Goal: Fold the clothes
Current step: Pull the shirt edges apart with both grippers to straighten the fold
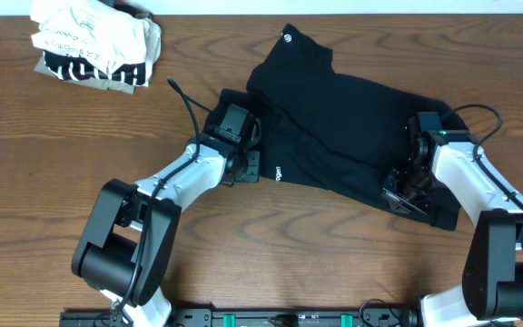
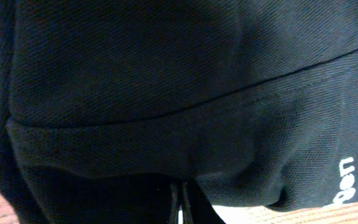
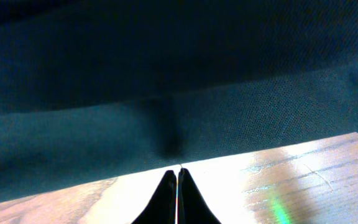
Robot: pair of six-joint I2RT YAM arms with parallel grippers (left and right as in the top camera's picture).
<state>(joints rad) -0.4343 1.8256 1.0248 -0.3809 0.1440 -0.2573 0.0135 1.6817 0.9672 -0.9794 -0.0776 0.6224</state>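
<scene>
The clothes are one black short-sleeved shirt (image 1: 334,118), lying rumpled across the middle and right of the wooden table (image 1: 62,163), with a tiny white logo (image 1: 288,38) at its far end. My left gripper (image 1: 251,162) is at the shirt's left edge. In the left wrist view its jaws (image 2: 180,202) are shut, with their tips buried in the shirt's fabric (image 2: 166,74). My right gripper (image 1: 398,186) is at the shirt's near right edge. Its jaws (image 3: 178,177) are shut and empty, with the hem of the shirt (image 3: 166,93) running smooth just beyond the tips.
A folded white bundle (image 1: 93,45) with black lettering lies at the far left corner. White lettering (image 2: 345,180) shows on the shirt near my left gripper. Bare wood (image 3: 303,180) lies in front of the shirt.
</scene>
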